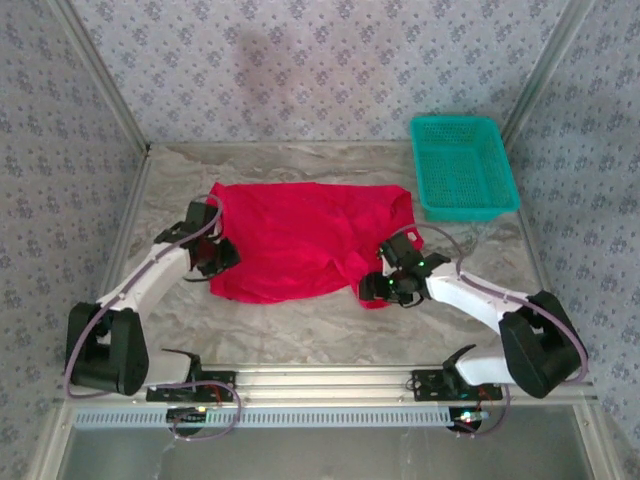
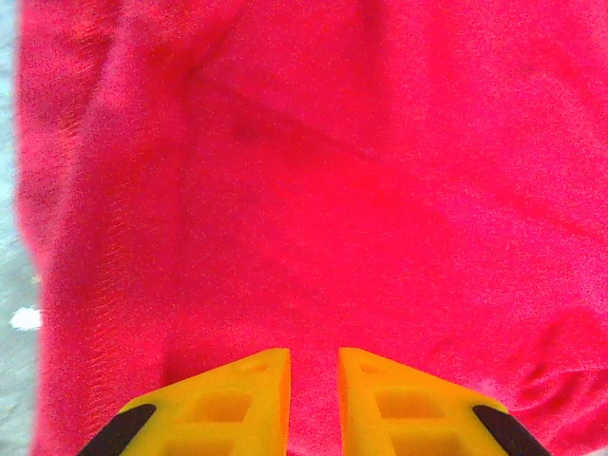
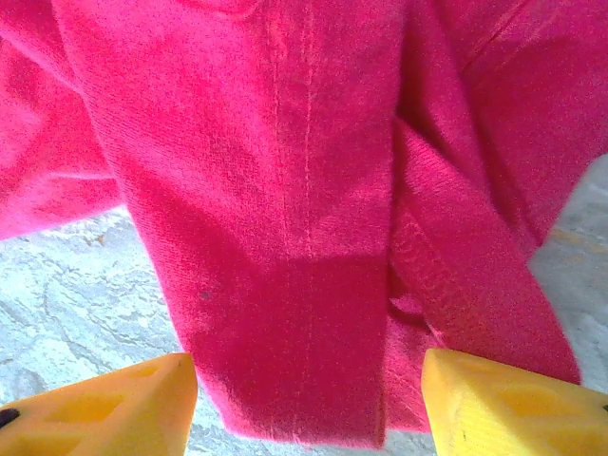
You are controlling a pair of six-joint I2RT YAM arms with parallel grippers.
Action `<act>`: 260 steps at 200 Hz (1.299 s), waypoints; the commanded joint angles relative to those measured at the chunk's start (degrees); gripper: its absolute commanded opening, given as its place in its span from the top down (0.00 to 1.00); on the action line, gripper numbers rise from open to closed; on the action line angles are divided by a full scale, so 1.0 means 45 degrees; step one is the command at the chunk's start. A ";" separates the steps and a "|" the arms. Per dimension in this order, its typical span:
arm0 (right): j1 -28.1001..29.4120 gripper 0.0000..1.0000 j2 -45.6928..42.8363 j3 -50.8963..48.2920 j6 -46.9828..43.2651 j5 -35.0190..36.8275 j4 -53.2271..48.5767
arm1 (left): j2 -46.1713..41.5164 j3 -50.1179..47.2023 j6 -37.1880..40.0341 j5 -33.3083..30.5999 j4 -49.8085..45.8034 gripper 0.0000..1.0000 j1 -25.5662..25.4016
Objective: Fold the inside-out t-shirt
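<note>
The left claw [image 1: 215, 255] is hovering at the left edge of the inside-out t-shirt [image 1: 300, 240], pointing inward across the cloth. Its jaws are standing only a slit apart, and in the left wrist view nothing is showing between them; the red fabric is lying flat below and ahead of the tips.

The t-shirt is lying spread on the surface [image 1: 300, 330] between the two arms, its long axis running left to right, so each arm is sitting at one short end.

The right claw [image 1: 385, 285] is working at the near right corner, where the cloth is bunching into a narrower flap that is reaching toward the arm bases. Its jaws are standing wide, one on each side of that flap, and are gripping nothing. The flap's seam is running straight away from the claw, so a closing pinch would probably be catching it across its width. For that corner the right arm is plainly the nearer one.

Further right, the teal basket [image 1: 455, 121] is sitting at the far corner, apart from the garment.
</note>
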 commanded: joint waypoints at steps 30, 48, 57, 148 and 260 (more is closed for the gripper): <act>0.0724 0.55 0.0594 0.1045 -0.0326 0.0379 -0.0228 | -0.0861 -0.0658 0.0577 0.0224 -0.0811 0.80 0.0705; 0.0741 0.86 0.0469 0.1374 -0.0432 0.0601 -0.0758 | -0.1034 -0.0773 0.0655 0.0171 -0.1278 0.80 0.0990; 0.0751 0.95 0.0347 0.1611 -0.0522 0.0739 -0.1107 | -0.1165 -0.0868 0.0719 0.0150 -0.1457 0.80 0.1111; 0.0037 1.00 -0.0038 0.2801 -0.1186 0.0710 -0.2174 | -0.0960 -0.0629 0.0617 -0.1822 -0.1729 0.62 0.0359; -0.0529 1.00 -0.0024 0.2205 -0.1359 -0.0089 -0.1513 | 0.2798 0.2498 0.1823 -0.4105 -0.1805 0.66 -0.0823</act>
